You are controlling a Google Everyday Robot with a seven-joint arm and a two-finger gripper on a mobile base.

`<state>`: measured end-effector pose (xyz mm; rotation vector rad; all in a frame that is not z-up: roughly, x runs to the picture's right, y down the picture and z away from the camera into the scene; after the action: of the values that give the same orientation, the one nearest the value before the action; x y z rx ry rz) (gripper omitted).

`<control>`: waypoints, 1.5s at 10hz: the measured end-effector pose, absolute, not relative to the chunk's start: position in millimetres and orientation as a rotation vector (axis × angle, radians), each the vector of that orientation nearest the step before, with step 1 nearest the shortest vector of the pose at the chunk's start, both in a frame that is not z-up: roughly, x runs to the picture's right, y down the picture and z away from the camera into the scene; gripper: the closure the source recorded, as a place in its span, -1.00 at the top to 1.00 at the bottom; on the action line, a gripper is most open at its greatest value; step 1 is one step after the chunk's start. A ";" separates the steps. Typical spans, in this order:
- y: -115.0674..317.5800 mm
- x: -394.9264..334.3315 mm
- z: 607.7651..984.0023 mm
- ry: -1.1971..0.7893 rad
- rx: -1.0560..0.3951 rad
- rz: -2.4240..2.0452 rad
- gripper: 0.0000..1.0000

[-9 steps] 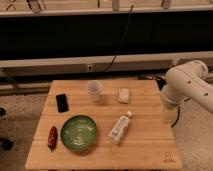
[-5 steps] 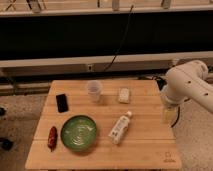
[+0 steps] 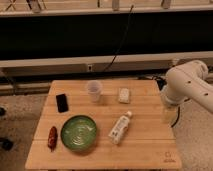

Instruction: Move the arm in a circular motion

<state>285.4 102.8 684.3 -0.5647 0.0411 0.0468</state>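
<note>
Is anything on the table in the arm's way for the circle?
Nothing visible. The arm is at the table's right edge; the bottle and white packet, nearest it, lie apart from it. The claw is faintly in view.

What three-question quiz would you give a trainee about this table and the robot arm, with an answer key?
1. True or false: the plastic bottle lies on its side on the wooden table.
2. Which of these lies just picture-left of the green bowl? A: a spoon. B: a red object. C: a mug.
3. Fill in: the white arm stands at the table's picture-____ edge, and its gripper is faintly in view.
Key: 1 true; 2 B; 3 right.
</note>
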 end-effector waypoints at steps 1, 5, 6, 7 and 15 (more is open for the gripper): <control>102.7 285.5 684.3 0.041 -0.565 0.047 0.60; 102.7 285.5 684.3 0.041 -0.565 0.047 0.60; 102.7 285.4 684.4 0.042 -0.564 0.046 0.60; 102.2 283.6 685.6 0.045 -0.564 0.042 0.60; 73.5 222.9 715.2 0.037 -0.544 -0.056 0.60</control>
<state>222.9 73.5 715.2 -0.5438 0.0374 -0.0565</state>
